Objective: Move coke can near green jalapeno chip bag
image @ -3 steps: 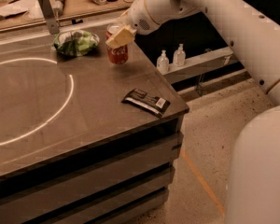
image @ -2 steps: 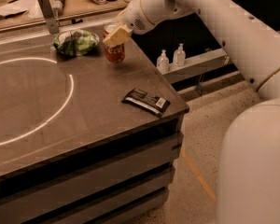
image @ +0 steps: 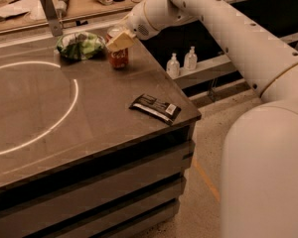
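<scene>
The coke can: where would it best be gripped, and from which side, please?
Probably grip the coke can by its upper side wall, coming from above and from its right in the view. It stands upright, and the green jalapeno chip bag lies close on its left. The gripper is right at its top.

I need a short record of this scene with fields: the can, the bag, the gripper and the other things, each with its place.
can: upright on the table, close to the right of the bag
bag: crumpled, at the far edge
gripper: over the can's top
bar: flat, near the right front corner
bottles: two, on a shelf beyond the table
</scene>
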`<state>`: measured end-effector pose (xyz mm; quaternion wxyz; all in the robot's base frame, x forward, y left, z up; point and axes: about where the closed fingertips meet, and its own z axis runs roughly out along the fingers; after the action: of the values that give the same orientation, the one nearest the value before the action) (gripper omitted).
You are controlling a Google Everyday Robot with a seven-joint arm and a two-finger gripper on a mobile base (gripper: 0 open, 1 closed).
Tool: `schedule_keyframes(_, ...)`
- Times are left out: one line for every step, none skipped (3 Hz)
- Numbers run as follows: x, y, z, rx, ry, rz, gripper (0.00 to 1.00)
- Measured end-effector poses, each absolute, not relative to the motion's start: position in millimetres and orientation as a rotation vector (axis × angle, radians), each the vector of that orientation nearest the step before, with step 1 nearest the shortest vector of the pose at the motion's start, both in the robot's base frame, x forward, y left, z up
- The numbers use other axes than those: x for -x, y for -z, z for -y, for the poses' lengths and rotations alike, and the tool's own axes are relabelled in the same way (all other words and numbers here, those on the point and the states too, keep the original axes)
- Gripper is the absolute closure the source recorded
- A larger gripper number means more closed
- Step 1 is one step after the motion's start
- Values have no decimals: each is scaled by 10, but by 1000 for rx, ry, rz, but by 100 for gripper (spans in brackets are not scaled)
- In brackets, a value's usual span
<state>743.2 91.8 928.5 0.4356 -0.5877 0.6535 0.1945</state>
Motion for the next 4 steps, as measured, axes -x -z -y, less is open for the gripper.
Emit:
schedule_keyframes(-7454, -9278, -972, 1456, -492, -1613, 7)
schedule_keyframes(-7459, -9271, -996, 1455, -501, -1607, 0)
schedule_keyframes(-7458, -9264, -994, 1454, -504, -1608, 0)
schedule_keyframes(-7031, -9208, -376, 1450, -517, -1616, 0)
